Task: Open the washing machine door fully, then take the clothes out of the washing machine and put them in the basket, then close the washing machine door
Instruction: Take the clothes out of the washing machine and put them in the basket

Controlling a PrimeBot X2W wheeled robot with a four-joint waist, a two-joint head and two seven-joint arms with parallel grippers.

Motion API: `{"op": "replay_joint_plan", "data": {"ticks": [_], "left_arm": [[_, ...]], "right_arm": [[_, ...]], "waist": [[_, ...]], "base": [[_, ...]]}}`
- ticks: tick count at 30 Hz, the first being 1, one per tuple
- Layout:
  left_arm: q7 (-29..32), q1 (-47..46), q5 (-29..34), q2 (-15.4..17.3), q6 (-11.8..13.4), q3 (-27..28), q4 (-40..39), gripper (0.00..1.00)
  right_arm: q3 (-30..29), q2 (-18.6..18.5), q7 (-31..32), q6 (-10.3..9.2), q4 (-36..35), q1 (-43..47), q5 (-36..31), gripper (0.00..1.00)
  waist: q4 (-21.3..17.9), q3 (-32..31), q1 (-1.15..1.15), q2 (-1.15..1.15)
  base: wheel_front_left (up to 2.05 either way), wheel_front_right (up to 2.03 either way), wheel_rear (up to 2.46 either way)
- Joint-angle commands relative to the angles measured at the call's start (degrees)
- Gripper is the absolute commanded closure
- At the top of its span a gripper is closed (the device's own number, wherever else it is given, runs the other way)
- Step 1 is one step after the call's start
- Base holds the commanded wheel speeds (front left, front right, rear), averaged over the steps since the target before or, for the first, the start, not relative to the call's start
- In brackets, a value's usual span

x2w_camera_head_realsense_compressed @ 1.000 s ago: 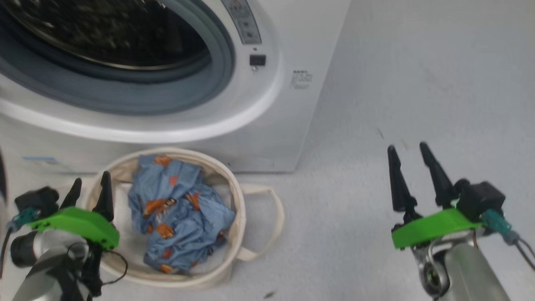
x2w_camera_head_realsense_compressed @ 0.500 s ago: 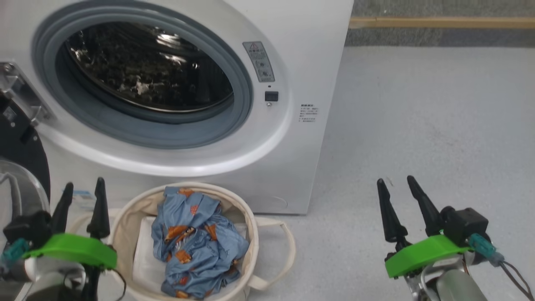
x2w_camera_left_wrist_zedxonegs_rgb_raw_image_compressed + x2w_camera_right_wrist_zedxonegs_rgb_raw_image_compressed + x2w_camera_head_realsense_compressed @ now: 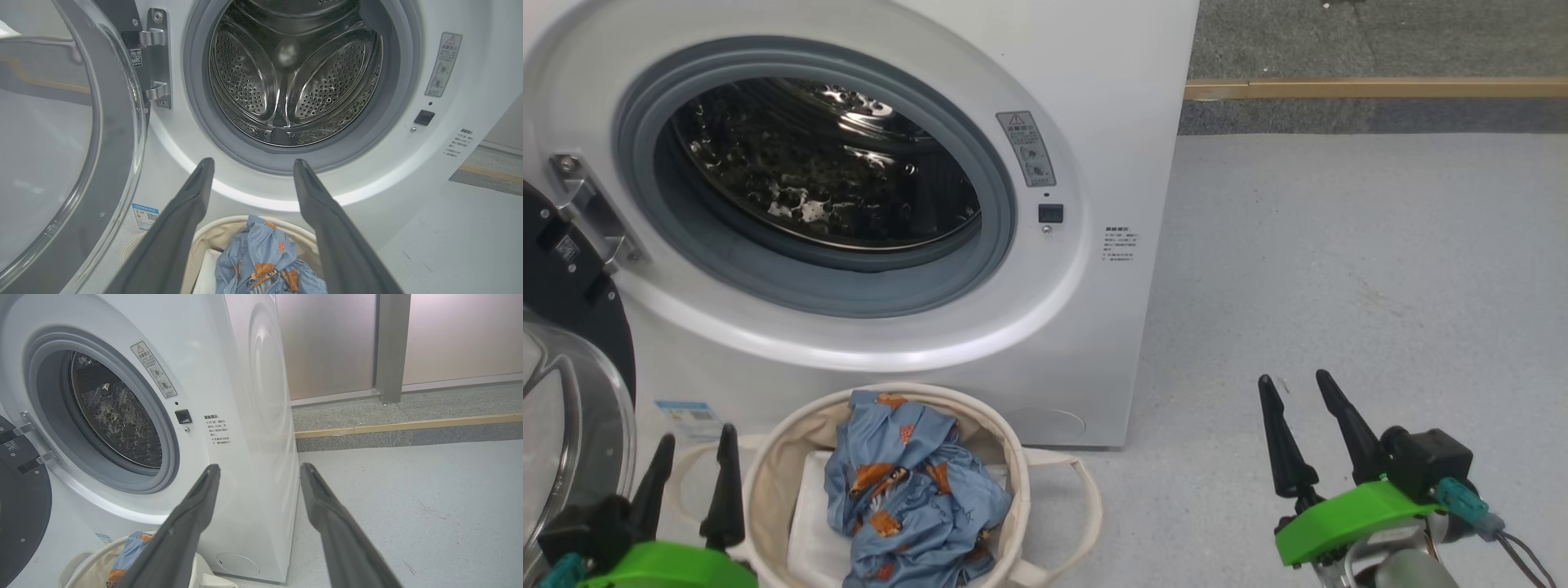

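Left gripper (image 3: 696,437) spread wide, empty. Just to its right, the cream canvas basket (image 3: 1015,457), blue cartoon-print clothes (image 3: 907,498) heaped inside on a white sheet (image 3: 805,510). Ahead of its 2 fingers, the washing machine (image 3: 1094,82) and steel drum (image 3: 286,73); to its left, the washing machine door (image 3: 118,122), standing open. Well to the right, above grey floor (image 3: 1339,245), the right gripper (image 3: 1294,377), likewise spread and empty.

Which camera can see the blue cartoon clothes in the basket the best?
The head view. It looks down into the basket and shows the clothes crumpled up, nearly whole. The left wrist view catches their top part at its bottom edge. The right wrist view catches a small corner low down.
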Motion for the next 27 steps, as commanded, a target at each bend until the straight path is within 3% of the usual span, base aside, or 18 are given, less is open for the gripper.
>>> {"op": "replay_joint_plan", "data": {"ticks": [1,27], "left_arm": [[0.0,-1.2,0.5,2.0,0.6,1.8,-2.3,0.00],[1.1,1.4,2.3,3.3,2.4,-1.0,-6.5,0.00]], "right_arm": [[0.9,0.3,-0.7,0.03,-1.8,-1.0,0.1,0.00],[0.3,0.0,-0.7,0.03,-1.6,-0.6,-0.5,0.00]], "waist": [[0.1,-0.2,0.00,0.00],[-0.2,-1.1,0.00,0.00]], "base": [[0.00,0.00,0.00],[0.00,0.00,0.00]]}}
